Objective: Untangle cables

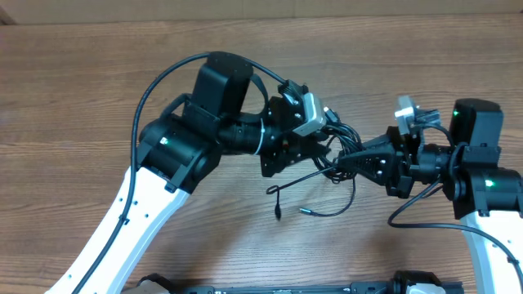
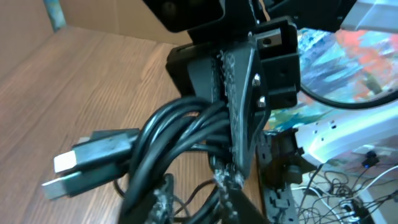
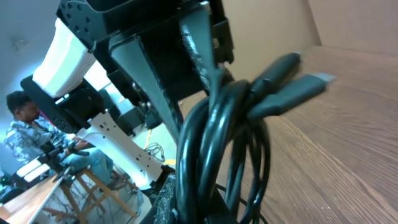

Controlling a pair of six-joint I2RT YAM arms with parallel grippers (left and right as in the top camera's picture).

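– Where the left wrist view comes closest, along its bottom edge, what does the left gripper (image 2: 193,200) show?
– Two rough-surfaced fingers (image 2: 163,194), mostly cut off by the frame. The cables (image 2: 168,137) rise from between them, several black strands bunched together. Grasping or slack: cannot tell.
– Next out?
– Two plug ends (image 2: 87,158) at centre left, pale-tipped, jutting from the bundle above the wooden table (image 2: 56,81). Beyond the bundle, upper centre, the right gripper (image 2: 241,163) comes down with its fingers clenched together on the strands.
– Right wrist view agrees?
– Yes. The bundle starts at its bottom edge and loops up through the centre; the plug ends point to the upper right, with the other arm's fingers to the left of them.
– Overhead?
– The tangle sits right of centre, between the two fingertips, which almost meet. One loose strand (image 1: 315,175) droops toward the lower centre and hangs above the table.
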